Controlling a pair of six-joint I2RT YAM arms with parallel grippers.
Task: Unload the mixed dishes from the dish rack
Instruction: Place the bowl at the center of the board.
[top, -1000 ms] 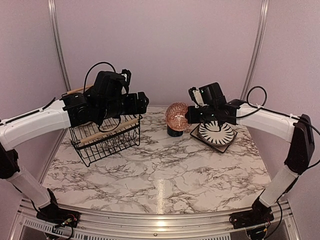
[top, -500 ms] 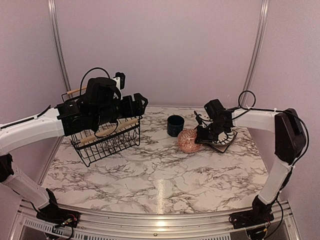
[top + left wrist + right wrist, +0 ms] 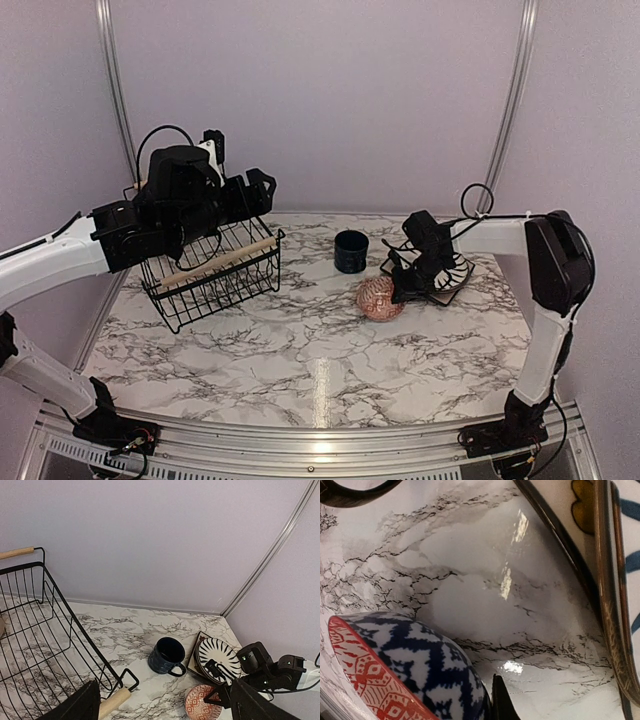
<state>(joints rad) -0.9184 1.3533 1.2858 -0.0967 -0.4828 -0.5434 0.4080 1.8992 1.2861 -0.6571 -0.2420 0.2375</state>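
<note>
The black wire dish rack with wooden handles stands at the back left, and also shows in the left wrist view. My left gripper hangs above its far side, open and empty. The navy mug stands on the marble. The striped plate lies on the dark square plate. My right gripper is shut on the rim of the patterned bowl, which is tilted low at the table; one fingertip presses its blue-and-white outside. A pale sliver shows inside the rack.
The mug stands just behind the bowl, and the stacked plates lie right of it. The square plate's edge is close to my right fingers. Metal posts and purple walls close the back.
My right gripper has carried the patterned bowl from above the mug, forward and down to the table in front of the plates. My left arm has swung up and to the left over the rack.
</note>
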